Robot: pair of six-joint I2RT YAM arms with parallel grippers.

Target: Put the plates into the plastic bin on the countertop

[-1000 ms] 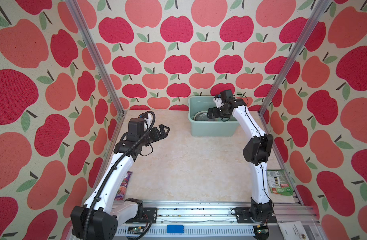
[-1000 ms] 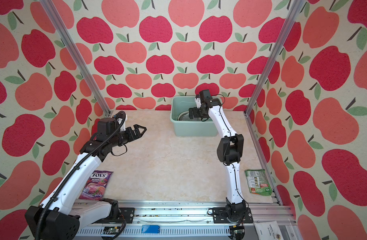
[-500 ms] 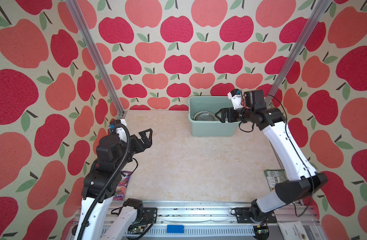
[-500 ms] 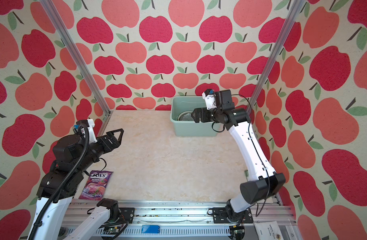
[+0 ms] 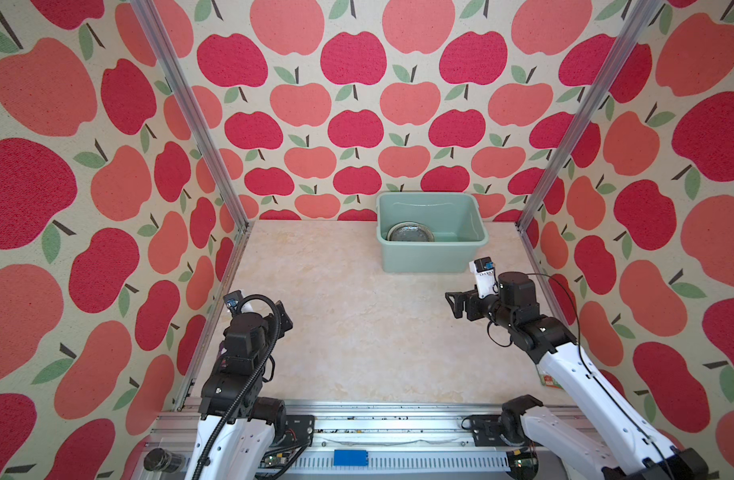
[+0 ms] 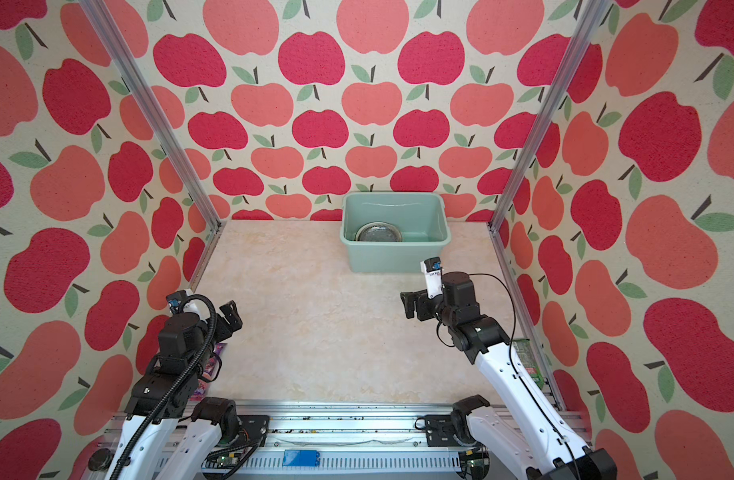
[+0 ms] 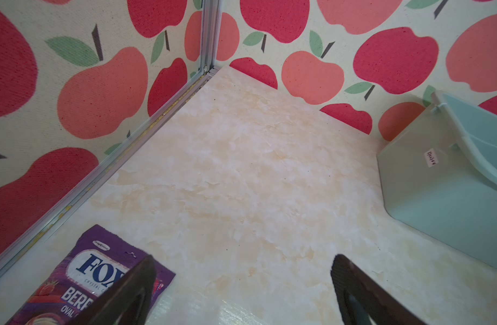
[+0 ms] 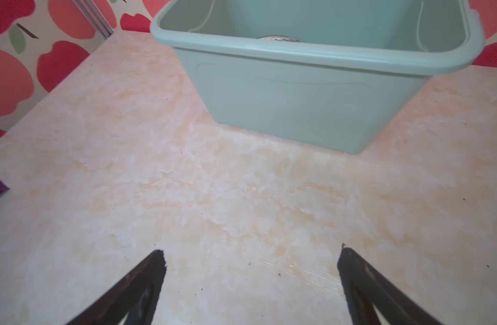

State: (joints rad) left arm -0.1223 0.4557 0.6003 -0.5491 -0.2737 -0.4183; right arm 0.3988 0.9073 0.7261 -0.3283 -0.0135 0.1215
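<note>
One round glassy plate (image 5: pixel 410 233) lies inside the tapered plastic bin (image 5: pixel 432 258).

- Glossy white link shells (image 6: pixel 519 395) are joined by matte black cylindrical joint housings (image 5: pixel 517 289).
- A thick black corrugated conduit (image 5: pixel 259 296) runs along the left arm (image 5: pixel 236 444); a thin black cable (image 5: pixel 569 299) arcs beside the right arm (image 5: pixel 598 399).
- Each wrist bears a small white camera block with a blue cap (image 5: pixel 483 274).
- The left gripper (image 7: pixel 243 264) and right gripper (image 8: pixel 251 253) have black tapering fingers (image 7: pixel 354 289), ribbed along the inner edges.
</note>
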